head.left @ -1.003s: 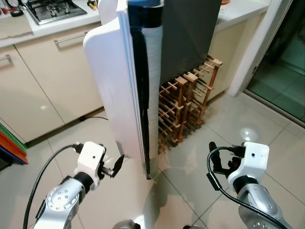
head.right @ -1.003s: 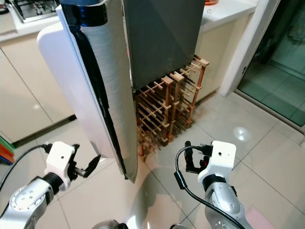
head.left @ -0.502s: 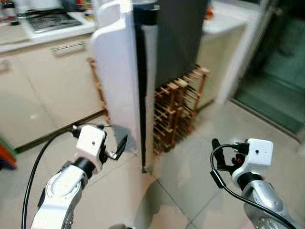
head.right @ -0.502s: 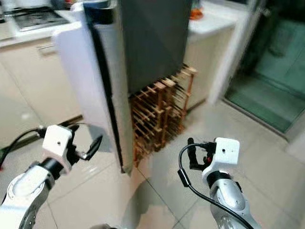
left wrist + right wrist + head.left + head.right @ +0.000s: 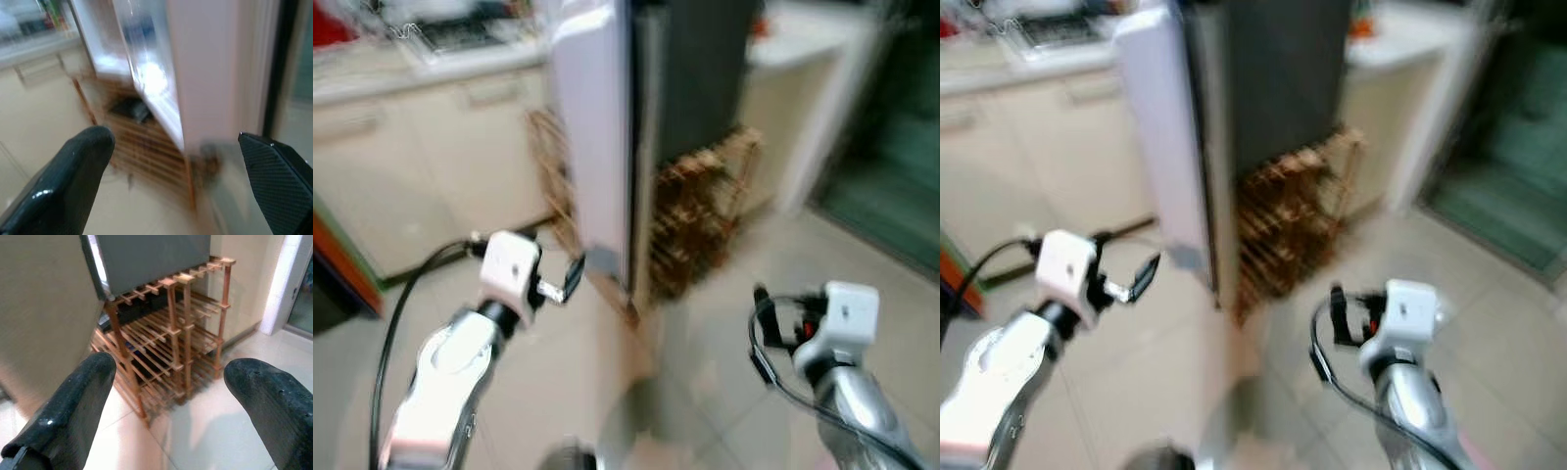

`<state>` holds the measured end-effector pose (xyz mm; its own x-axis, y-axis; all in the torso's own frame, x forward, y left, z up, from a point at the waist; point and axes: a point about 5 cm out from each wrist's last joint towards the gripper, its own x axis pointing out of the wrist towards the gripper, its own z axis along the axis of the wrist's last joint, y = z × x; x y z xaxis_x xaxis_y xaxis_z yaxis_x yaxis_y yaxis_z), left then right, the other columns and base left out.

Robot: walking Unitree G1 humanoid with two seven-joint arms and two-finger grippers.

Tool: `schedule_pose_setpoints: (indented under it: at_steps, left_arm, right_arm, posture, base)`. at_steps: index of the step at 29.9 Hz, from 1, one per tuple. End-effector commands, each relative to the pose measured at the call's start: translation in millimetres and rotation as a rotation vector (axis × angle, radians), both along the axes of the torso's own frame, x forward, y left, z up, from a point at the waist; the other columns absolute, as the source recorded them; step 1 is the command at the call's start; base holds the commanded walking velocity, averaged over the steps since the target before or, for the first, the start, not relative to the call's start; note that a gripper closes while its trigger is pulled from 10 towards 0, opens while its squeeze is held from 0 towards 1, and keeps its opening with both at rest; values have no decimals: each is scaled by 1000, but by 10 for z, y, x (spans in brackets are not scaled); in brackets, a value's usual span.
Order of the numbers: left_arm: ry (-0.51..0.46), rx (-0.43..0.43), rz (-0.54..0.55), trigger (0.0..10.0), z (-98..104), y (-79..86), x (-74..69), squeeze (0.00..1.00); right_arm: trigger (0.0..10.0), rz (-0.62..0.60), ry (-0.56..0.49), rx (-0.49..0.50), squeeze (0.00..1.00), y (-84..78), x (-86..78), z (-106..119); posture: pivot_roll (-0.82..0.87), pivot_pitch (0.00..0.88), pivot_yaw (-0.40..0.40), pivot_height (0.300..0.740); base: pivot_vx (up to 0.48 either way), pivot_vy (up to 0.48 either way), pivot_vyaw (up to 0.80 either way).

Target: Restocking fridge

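Observation:
The views are blurred by motion. The fridge's white door (image 5: 592, 147) stands open edge-on in front of me, and the dark grey fridge body (image 5: 700, 78) lies to its right. My left gripper (image 5: 570, 279) is open and empty, raised just left of the door's lower corner. In the left wrist view its fingers (image 5: 78, 166) frame the door's edge (image 5: 205, 88). My right gripper (image 5: 759, 315) is open and empty, low on the right over the floor. In the right wrist view its fingers (image 5: 73, 401) frame the rack.
A wooden bottle rack (image 5: 181, 338) stands under and beside the fridge body (image 5: 151, 259). Beige kitchen cabinets (image 5: 431, 166) with a cooktop run along the left. An orange object (image 5: 347, 259) sits at the far left. A glass door (image 5: 891, 157) is on the right. The floor is tiled.
The camera has swung and the picture has blurred. My left gripper has risen toward the door's lower corner. The right gripper holds about the same place.

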<state>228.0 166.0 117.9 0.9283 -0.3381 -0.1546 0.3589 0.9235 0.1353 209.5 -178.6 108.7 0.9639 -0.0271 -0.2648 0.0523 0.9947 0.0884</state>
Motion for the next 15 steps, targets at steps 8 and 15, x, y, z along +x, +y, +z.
schedule_pose_setpoints:
  at_steps: [8, 15]
  left_arm:
    - [-30, 22, -11, 10000, 77, 14, 30, 0]
    - [-26, 55, 0, 10000, 82, 44, 51, 0]
  right_arm:
    - [10000, 12, 4, 13, 0, 24, 14, 5]
    - [10000, 20, 5, 13, 0, 33, 51, -2]
  posture:
    - [58, 0, 34, 740]
    - [68, 0, 28, 740]
  base:
    - [0, 443, -648]
    - [0, 442, -649]
